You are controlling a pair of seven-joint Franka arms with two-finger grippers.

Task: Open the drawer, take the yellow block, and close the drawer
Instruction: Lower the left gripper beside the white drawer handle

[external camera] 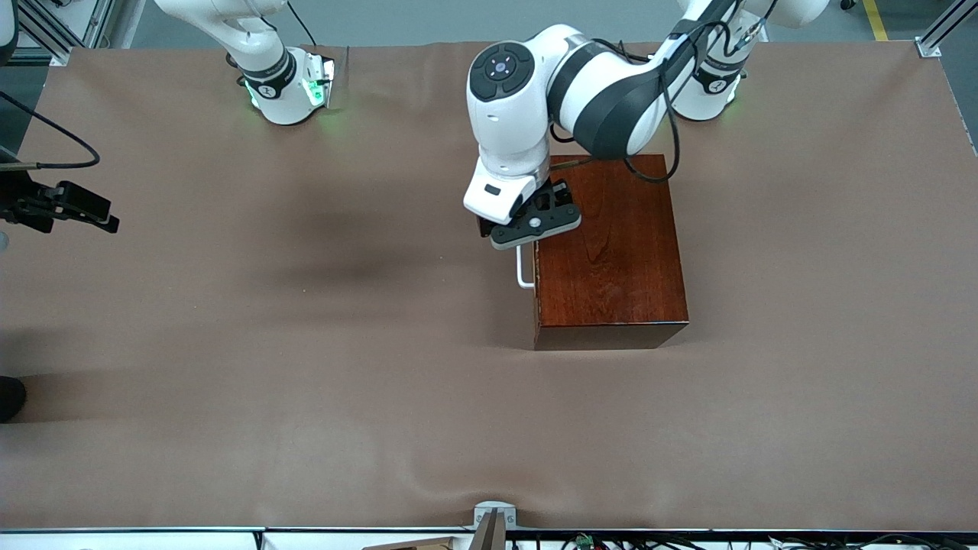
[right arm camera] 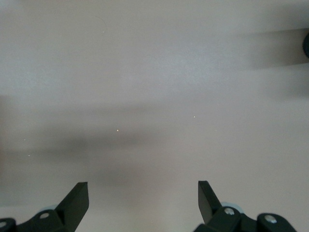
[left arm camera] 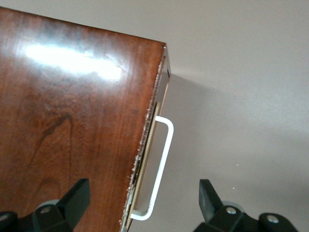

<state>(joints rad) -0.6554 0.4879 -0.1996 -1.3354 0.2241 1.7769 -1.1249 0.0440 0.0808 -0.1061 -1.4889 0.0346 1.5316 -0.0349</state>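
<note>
The glossy mahogany box (external camera: 611, 252) (left arm camera: 72, 121) stands on the table near the left arm's base. Its drawer (left arm camera: 146, 154) is pushed in, and only the thin front edge and the white U-shaped handle (external camera: 524, 273) (left arm camera: 161, 164) show. The yellow block is hidden. My left gripper (external camera: 529, 227) (left arm camera: 143, 193) hangs open over the box's handle edge. One finger (left arm camera: 77, 195) is above the box top and the other finger (left arm camera: 208, 195) is above the table, with the handle's end between them, untouched. My right gripper (external camera: 103, 215) (right arm camera: 143, 193) waits open over bare table at the right arm's end, holding nothing.
A brown cloth (external camera: 306, 382) covers the whole table. A small metal bracket (external camera: 493, 518) sits at the edge nearest the front camera. A dark object (external camera: 11, 397) pokes in at the right arm's end of the table.
</note>
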